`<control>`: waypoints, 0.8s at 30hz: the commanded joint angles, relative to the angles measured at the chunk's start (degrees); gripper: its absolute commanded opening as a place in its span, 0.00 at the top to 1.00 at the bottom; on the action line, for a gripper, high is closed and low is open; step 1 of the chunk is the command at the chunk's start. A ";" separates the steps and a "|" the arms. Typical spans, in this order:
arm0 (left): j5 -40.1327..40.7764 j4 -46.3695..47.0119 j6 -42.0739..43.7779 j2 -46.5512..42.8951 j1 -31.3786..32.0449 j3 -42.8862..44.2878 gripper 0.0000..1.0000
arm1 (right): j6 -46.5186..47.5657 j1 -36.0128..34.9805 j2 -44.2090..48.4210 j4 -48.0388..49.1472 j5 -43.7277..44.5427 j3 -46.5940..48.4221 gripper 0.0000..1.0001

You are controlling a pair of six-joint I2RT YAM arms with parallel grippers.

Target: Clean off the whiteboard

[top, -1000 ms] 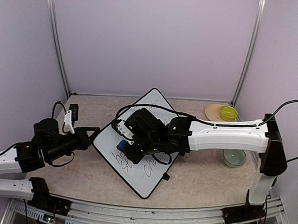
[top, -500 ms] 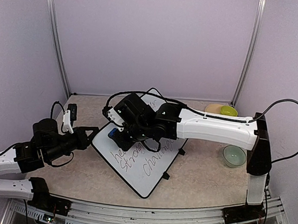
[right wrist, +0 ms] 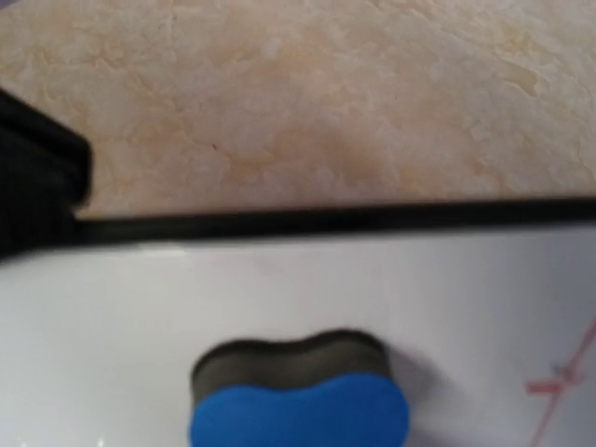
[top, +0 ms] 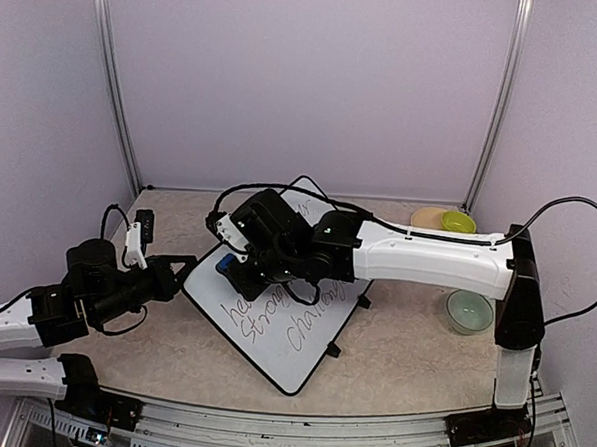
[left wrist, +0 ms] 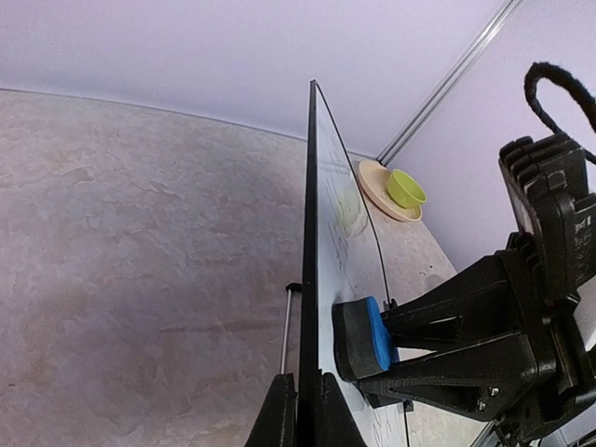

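Observation:
The whiteboard leans tilted on the table, with handwriting on its lower half. My left gripper is shut on its left edge. In the left wrist view the board is edge-on, its black frame clamped in the left gripper. My right gripper is shut on a blue eraser and presses its dark felt against the board near that edge. The eraser also shows in the left wrist view and the right wrist view, on white board below the frame. The right fingers are hidden in the right wrist view.
A yellow-green cup sits on a tan plate at the back right. A pale green bowl stands right of the board. The black wire stand's feet stick out under the board. Booth walls close in on both sides.
My right gripper has carried the eraser up and left across the board, toward the edge held by the left gripper, uncovering the writing below. The left gripper has stayed clamped.

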State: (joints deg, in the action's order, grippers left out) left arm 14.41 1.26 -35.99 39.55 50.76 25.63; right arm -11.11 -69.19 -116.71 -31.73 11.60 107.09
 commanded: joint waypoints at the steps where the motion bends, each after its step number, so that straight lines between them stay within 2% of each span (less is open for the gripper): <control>1: -2.18 0.98 0.22 -0.32 0.57 -0.65 1.00 | -2.66 2.20 0.50 -0.68 0.98 -9.29 0.78; 5: -2.28 1.45 0.04 -0.18 0.57 -1.02 1.00 | -3.44 2.54 1.94 0.62 0.74 -12.39 0.78; 16: -2.43 1.28 -1.26 -0.88 0.57 -1.87 1.00 | -2.62 2.48 1.14 1.27 -2.18 -8.84 0.78; 24: -1.96 1.89 -2.68 -1.59 0.57 -4.61 1.00 | -3.08 2.48 0.27 1.53 -1.35 -10.93 0.78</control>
State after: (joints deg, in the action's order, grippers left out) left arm 14.74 2.72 -37.47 37.95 50.76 23.20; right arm -13.45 -67.70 -112.84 -26.89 10.13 98.41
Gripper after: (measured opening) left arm 0.060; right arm 0.224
